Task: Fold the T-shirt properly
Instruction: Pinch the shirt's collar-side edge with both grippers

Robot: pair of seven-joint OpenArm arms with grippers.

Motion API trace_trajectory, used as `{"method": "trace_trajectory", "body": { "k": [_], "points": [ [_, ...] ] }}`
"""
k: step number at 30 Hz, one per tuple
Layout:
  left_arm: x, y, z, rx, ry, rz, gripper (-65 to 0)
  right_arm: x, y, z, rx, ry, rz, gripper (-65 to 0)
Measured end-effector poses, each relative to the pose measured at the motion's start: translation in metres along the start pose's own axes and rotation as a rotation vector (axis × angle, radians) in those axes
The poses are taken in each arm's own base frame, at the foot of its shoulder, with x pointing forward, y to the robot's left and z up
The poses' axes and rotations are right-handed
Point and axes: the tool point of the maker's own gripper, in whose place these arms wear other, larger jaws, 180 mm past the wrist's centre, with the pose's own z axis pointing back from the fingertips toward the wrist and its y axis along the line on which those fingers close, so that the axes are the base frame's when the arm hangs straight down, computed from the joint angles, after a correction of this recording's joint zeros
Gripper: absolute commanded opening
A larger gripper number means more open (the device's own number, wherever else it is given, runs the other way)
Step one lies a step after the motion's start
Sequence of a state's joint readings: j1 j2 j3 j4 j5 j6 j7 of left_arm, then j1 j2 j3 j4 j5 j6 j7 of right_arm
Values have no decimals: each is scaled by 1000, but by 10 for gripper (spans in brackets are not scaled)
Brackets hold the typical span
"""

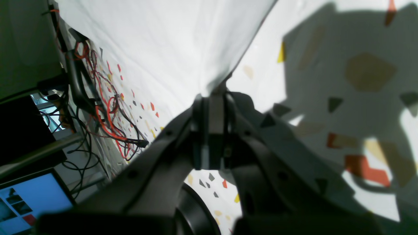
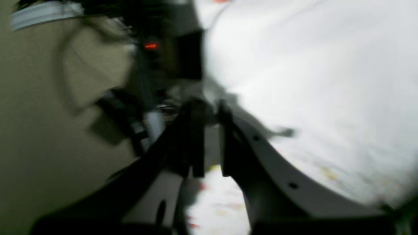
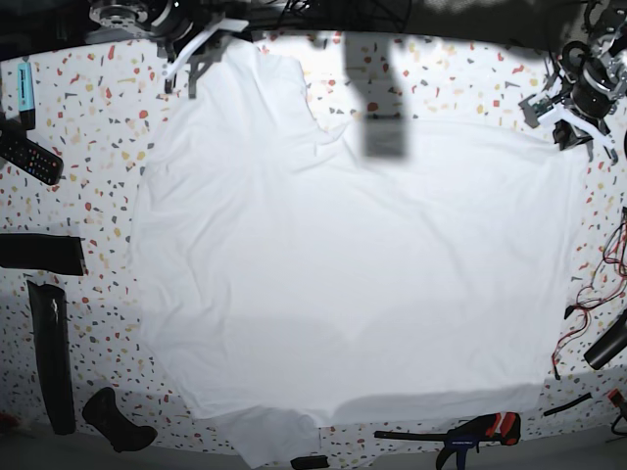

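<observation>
The T-shirt point(image 3: 343, 274) is white and very large. It lies spread and wrinkled over most of the speckled table point(image 3: 88, 196). My left gripper point(image 3: 576, 140) is at the shirt's far right edge. In the left wrist view the left gripper point(image 1: 214, 98) is shut on a pinched edge of the T-shirt point(image 1: 163, 42), which stretches away from it. My right gripper point(image 3: 211, 54) is at the shirt's far left corner. The right wrist view is blurred; there the right gripper point(image 2: 210, 112) is closing on the edge of the T-shirt point(image 2: 310, 81).
A remote point(image 3: 27, 152) and several black objects point(image 3: 49, 352) lie along the table's left side. A clamp point(image 3: 480, 428) lies at the front edge. Red and black cables point(image 3: 607, 264) hang at the right, also showing in the left wrist view point(image 1: 107, 107). A monitor point(image 1: 29, 195) stands beyond.
</observation>
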State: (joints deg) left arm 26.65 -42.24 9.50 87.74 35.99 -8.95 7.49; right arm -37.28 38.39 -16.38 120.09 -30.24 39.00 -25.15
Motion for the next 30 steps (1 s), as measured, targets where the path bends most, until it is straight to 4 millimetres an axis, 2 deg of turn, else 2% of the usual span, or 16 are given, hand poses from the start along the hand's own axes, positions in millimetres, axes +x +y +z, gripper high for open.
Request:
{"method": "trace_trajectory", "body": {
  "k": [2, 5, 11, 18, 21, 24, 27, 30],
  "points": [
    [0, 0, 0, 0, 0, 0, -650, 10, -14, 6, -42, -27, -39, -650],
    [0, 0, 0, 0, 0, 0, -650, 22, -25, 15, -80, -68, -91, -650],
    [0, 1, 0, 6, 0, 1, -650, 17, -38, 18, -156, -37, -142, -650],
    [0, 29, 3, 165, 2, 24, -650, 5, -58, 23, -269, 11, -251, -650],
    [0, 32, 3, 182, 2, 25, -650, 3, -63, 24, -302, 11, -280, -650],
    [0, 32, 3, 182, 2, 26, -650, 4, -75, 25, -340, 3, -287, -650],
    [2, 36, 2, 190, -9, 26, -650, 7, -97, 27, -397, -29, -344, -650],
    [8, 45, -1, 211, -34, 25, -650, 17, -112, 25, -390, -95, -410, -650]
  ]
}}
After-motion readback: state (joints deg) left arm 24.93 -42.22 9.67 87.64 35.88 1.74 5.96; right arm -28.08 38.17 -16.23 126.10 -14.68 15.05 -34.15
